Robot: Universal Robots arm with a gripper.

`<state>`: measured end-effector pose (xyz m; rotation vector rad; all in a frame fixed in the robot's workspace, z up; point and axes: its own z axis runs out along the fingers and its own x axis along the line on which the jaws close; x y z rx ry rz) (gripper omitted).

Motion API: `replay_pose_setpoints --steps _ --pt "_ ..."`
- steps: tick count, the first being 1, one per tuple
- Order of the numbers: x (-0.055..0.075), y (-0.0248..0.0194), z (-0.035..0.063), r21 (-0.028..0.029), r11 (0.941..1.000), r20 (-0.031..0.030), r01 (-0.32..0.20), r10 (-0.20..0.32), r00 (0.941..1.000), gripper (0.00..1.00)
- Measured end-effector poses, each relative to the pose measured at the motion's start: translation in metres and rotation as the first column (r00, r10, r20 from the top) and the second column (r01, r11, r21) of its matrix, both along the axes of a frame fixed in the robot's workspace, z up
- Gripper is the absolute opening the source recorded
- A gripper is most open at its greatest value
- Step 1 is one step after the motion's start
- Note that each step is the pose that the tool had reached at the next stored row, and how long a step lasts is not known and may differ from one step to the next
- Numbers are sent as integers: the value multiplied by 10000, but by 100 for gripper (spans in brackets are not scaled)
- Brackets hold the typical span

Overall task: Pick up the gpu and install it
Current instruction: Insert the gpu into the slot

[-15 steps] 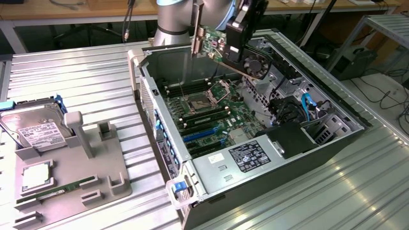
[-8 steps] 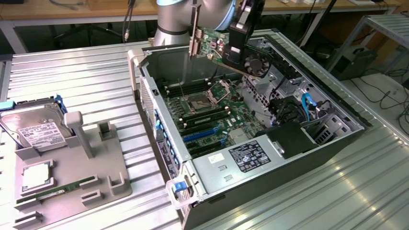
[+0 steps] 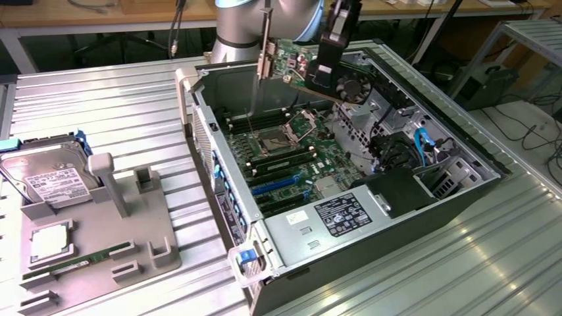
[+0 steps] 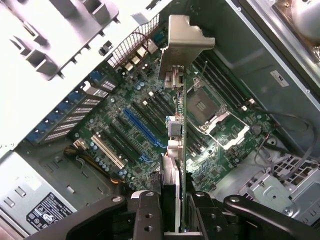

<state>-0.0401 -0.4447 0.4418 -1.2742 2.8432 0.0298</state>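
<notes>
Tool: the tool [image 3: 327, 62] was clenched on the gpu [image 3: 294, 66]; in the wrist view, its two dark fingers [image 4: 147, 212] pressed the card's faces from either side.
Gpu position: it was held in the air over the open computer case [image 3: 395, 253], clear of the motherboard [image 3: 299, 164] and not seated in any slot.
Gpu attitude: the card stood on edge. Its silver bracket [image 3: 263, 62] was at the end towards the exterior view's left and its round black fan [image 3: 356, 87] towards the exterior view's right.
Wrist view of the card: the gpu [image 4: 181, 130] appeared edge-on, with its bracket [image 4: 185, 40] at the end away from the tool [image 4: 175, 212].
Below the card: the motherboard [image 4: 125, 100] with a long blue slot [image 4: 142, 127] among dark ones.
Case: it lay on its side on the ribbed metal counter [image 3: 114, 99], with the labelled power supply [image 3: 338, 214] at its near end.
Beside the case: a grey fixture [image 3: 105, 243] at the exterior view's left carried a hard drive [image 3: 49, 174] and a RAM stick [image 3: 79, 262], both well apart from the tool.
</notes>
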Motion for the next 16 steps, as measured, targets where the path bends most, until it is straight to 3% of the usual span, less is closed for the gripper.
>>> replay_pose_setpoints --steps 10,16 --pt "-1 -2 0 1 9942 0 -1079 1079 9942 27" --pt "-2 -2 0 1 9803 0 -1974 1974 9803 27"
